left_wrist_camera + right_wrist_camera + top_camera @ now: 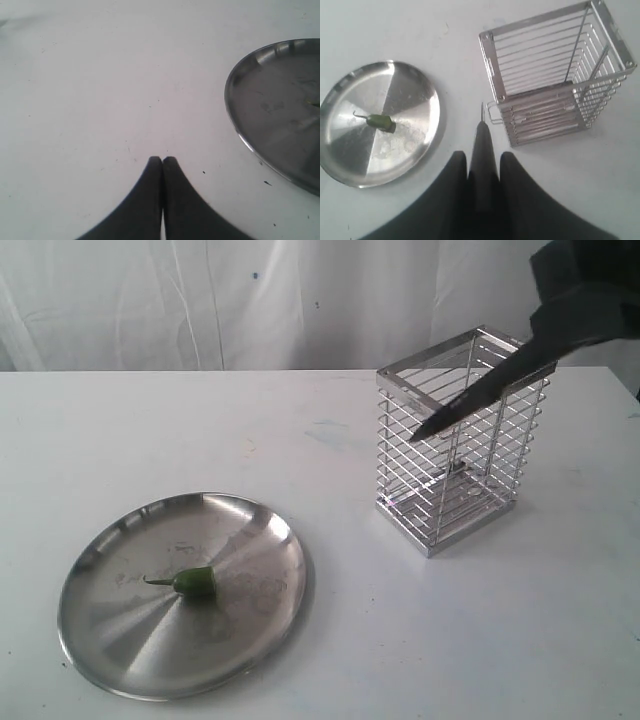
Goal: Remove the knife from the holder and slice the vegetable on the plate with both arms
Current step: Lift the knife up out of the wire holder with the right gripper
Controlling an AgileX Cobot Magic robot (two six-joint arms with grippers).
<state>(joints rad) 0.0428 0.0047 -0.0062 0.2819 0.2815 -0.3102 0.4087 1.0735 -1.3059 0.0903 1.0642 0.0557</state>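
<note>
My right gripper [484,155] is shut on the black handle of the knife [482,142], whose thin tip points forward between plate and holder. In the exterior view the knife [478,397] hangs tilted in the air, with its dark blade in front of the top of the wire holder [400,375] and the right gripper [560,325] at the top right. A green chilli, the vegetable [196,582], lies near the middle of the steel plate [130,630]. My left gripper [162,159] is shut and empty over bare table, beside the plate's rim [235,115].
The holder [491,65] stands upright on the white table, to the right of the plate [410,100] with the vegetable [381,121]. A white curtain hangs behind the table. Bare tabletop lies between plate and holder.
</note>
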